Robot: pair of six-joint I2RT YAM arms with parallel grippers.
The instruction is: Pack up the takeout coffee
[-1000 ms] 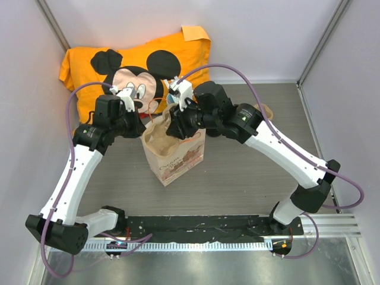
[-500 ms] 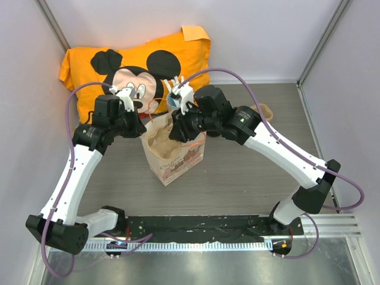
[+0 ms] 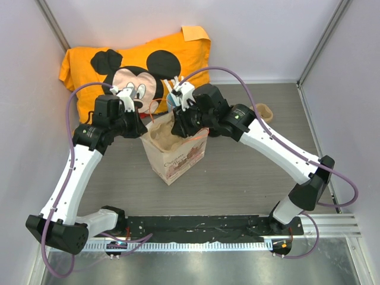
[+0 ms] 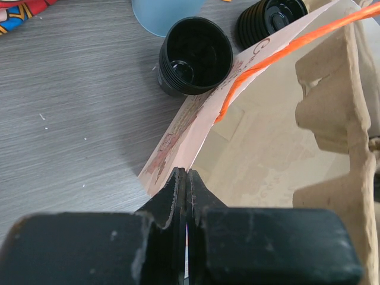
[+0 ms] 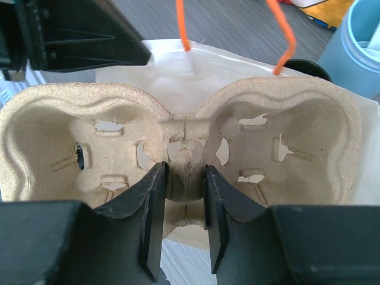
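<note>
A printed paper bag (image 3: 178, 163) stands open in the middle of the table. My left gripper (image 3: 141, 129) is shut on its left rim (image 4: 178, 133), jaws pressed flat on the paper. My right gripper (image 3: 180, 127) is shut on the centre ridge of a tan pulp cup carrier (image 5: 285, 136), which sits in the bag's mouth with both wells empty. A stack of open black cups shows behind the bag's rim in the left wrist view. It stands on the table outside the bag.
A squat black hollow ring piece (image 4: 195, 56) stands beside the bag's back corner. The blue cup (image 3: 173, 98) of white sticks is just behind it. An orange Mickey Mouse bag (image 3: 136, 59) lies at the back. A small tan piece (image 3: 264, 111) lies at the right.
My right gripper has carried the cup carrier a little back and down into the bag's mouth. The left gripper has kept its hold on the rim.
</note>
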